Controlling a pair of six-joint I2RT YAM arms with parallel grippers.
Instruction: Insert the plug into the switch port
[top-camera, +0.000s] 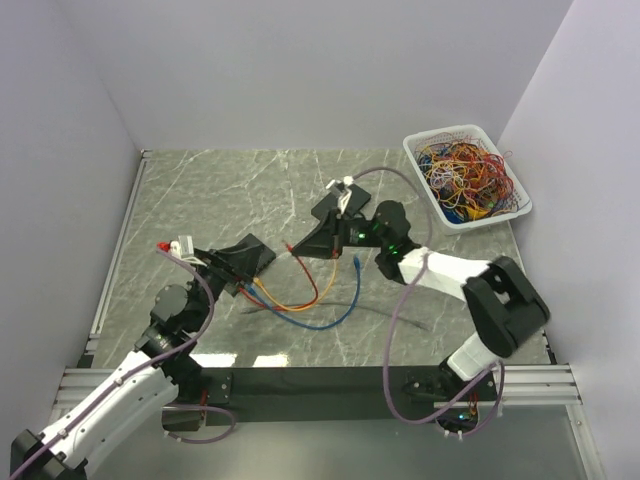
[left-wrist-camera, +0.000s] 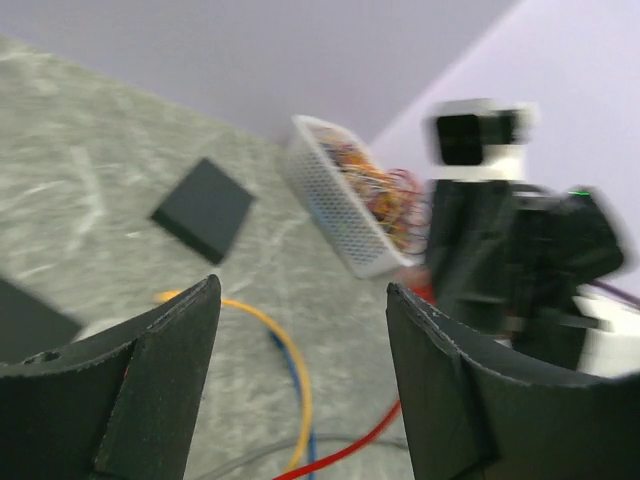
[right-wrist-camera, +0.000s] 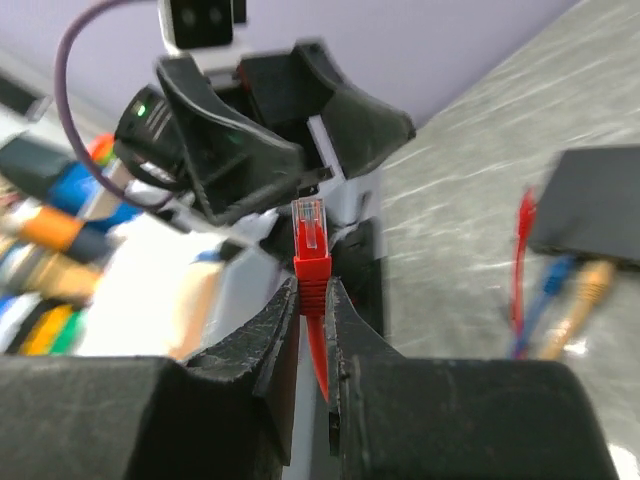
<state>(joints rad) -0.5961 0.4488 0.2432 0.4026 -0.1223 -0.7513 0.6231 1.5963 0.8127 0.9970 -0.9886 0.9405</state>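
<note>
red plug (right-wrist-camera: 311, 250) pinched tight in the right gripper (right-wrist-camera: 312, 310), held apart from the black switch (right-wrist-camera: 590, 205), left gripper (left-wrist-camera: 300, 295) wide open and empty, high above the table

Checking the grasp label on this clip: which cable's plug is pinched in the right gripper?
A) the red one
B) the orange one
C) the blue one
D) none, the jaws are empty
A: in the right wrist view the right gripper is closed on the red plug, whose clear tip sticks up from between the fingers.
</note>
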